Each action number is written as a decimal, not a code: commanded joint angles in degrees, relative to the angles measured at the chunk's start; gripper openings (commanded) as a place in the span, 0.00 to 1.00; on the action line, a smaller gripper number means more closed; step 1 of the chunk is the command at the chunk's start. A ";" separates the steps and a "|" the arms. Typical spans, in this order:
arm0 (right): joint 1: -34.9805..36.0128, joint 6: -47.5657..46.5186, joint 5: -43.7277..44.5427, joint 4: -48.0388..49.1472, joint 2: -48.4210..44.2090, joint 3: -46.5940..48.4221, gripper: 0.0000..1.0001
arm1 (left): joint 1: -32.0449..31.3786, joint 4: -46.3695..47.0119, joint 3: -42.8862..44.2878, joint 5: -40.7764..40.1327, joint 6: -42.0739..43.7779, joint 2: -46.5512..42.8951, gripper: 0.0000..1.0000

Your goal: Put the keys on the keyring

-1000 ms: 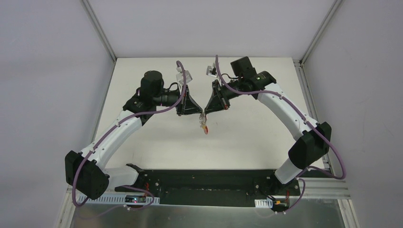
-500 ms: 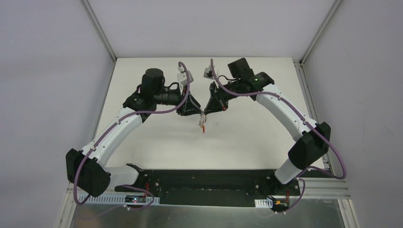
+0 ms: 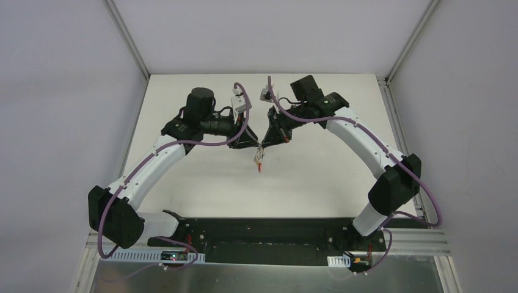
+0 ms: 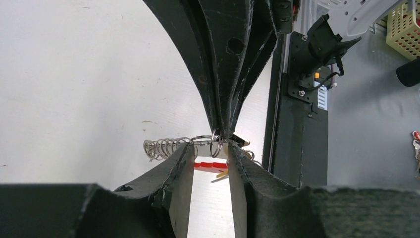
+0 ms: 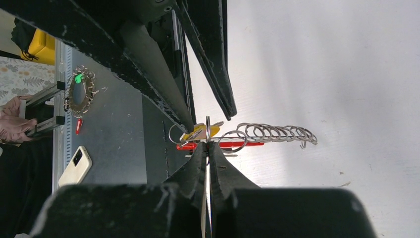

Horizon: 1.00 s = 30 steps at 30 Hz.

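pinching keyring (image 5: 267, 133) over table (image 5: 327, 69), right fingers (image 5: 194, 167) closed, left fingers (image 4: 177, 166) parted around it

Keyring (image 5: 233, 145) of shiny silver wire loops with glossy red band, matt black, rough-edged left hand (image 4: 210, 148) and right hand (image 5: 208, 147), smooth matt white desk (image 3: 201, 177)

Top view: high, behind the arm bases (image 3: 365, 227), looking down on the table (image 3: 201, 177). Wrist views: close, facing each other, sharing the keyring (image 5: 270, 133) mid-frame.

Dangling keyring (image 3: 259, 163) beneath right hand (image 3: 264, 146)
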 commanded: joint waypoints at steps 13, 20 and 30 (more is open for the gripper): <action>0.24 0.63 -1.27 0.40 0.19 2.83 0.00 | -0.92 4.21 2.61 1.93 -2.59 2.01 0.20; 0.24 0.63 -1.00 0.29 0.65 2.99 0.00 | -1.01 4.60 2.36 2.72 -2.98 1.81 0.14; -0.53 2.33 -1.08 1.69 0.19 2.91 0.01 | -0.88 4.56 2.02 1.29 -6.23 0.79 0.00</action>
